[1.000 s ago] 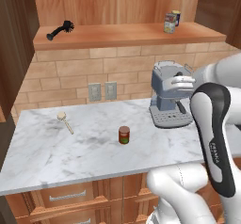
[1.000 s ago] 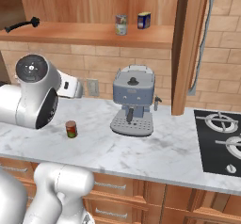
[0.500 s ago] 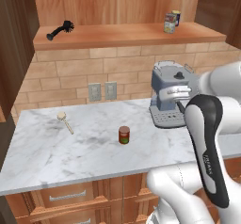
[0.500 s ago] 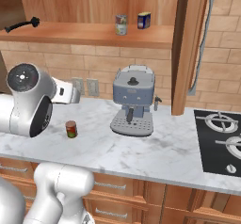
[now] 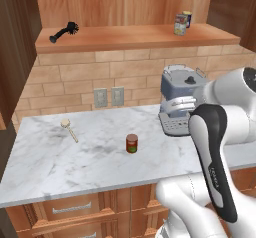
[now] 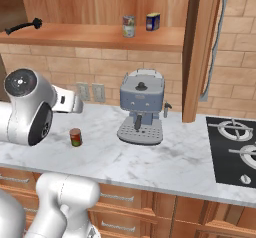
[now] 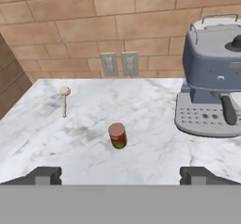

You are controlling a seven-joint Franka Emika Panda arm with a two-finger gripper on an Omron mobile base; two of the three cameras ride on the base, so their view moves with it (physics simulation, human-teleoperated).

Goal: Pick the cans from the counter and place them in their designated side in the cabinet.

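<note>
The end effector (image 7: 120, 175) is seen spread wide and empty, with its 2 dark fingertips (image 7: 43, 175) far apart in the hand view, raised above the near part of the bench (image 7: 94, 105). Nothing is held between them.

1 red can (image 5: 131, 143) with a green band is stood upright on the bench, alone near the middle, well apart from the end effector. In the hand view it is placed between the 2 fingertips but further off.

The silver can (image 5: 180, 25) with the yellow-and-red label is stood on the cabinet shelf (image 5: 125, 36) toward its right end, just beside a blue can (image 5: 187, 18) set slightly behind it.

A black brush (image 5: 64, 31) is laid at the left end of the shelf. A wooden spoon (image 5: 69, 129) is laid flat on the bench left of the red can, well apart from it. A blue-grey coffee machine (image 6: 141, 106) is stood on the bench to the right of the red can, against the brick wall. 2 outlets (image 7: 119, 63) are mounted on the wall behind. A stove (image 6: 235, 147) is seen at the far right in the right base view.
</note>
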